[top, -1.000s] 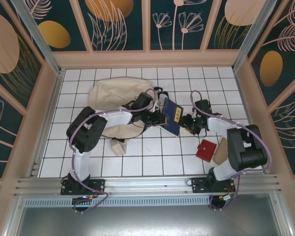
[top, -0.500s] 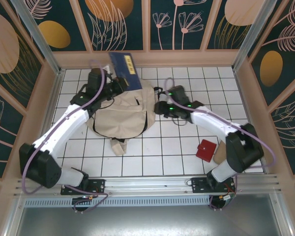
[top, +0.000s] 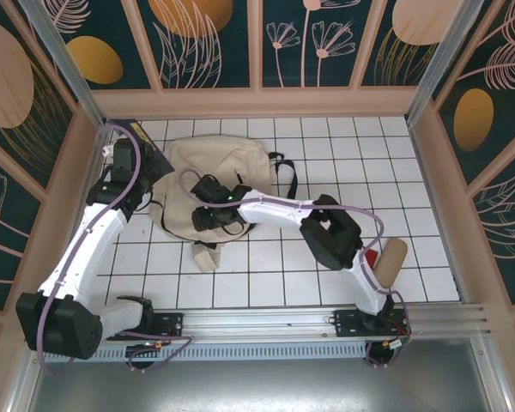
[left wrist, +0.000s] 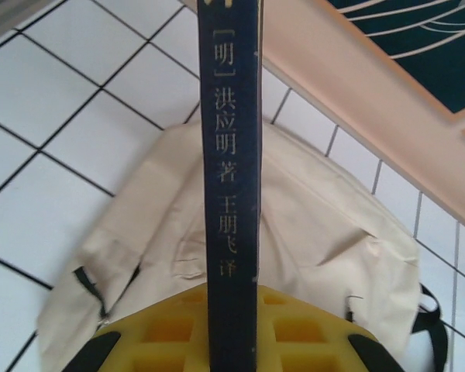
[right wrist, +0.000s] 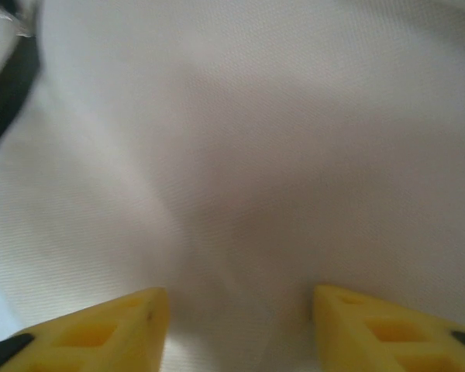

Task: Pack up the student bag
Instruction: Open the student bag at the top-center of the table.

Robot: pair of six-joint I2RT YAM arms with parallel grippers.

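My left gripper is clamped tight on the navy book, spine toward my wrist camera. I hold it off the far-left side of the student bag — clear of the canvas, I judge, so the bag can be opened first. The bag lies flat on the tiled table. My right gripper sits at the bag's near part, its 2 fingers apart and close to the cloth — likely seeking the zipper.

Cream canvas student bag with black straps. White tiled table crossed by dark grid lines. Navy book with pale characters printed down its spine. Dark teal walls patterned with orange circles and pale plant outlines. The right gripper has yellow fingers.
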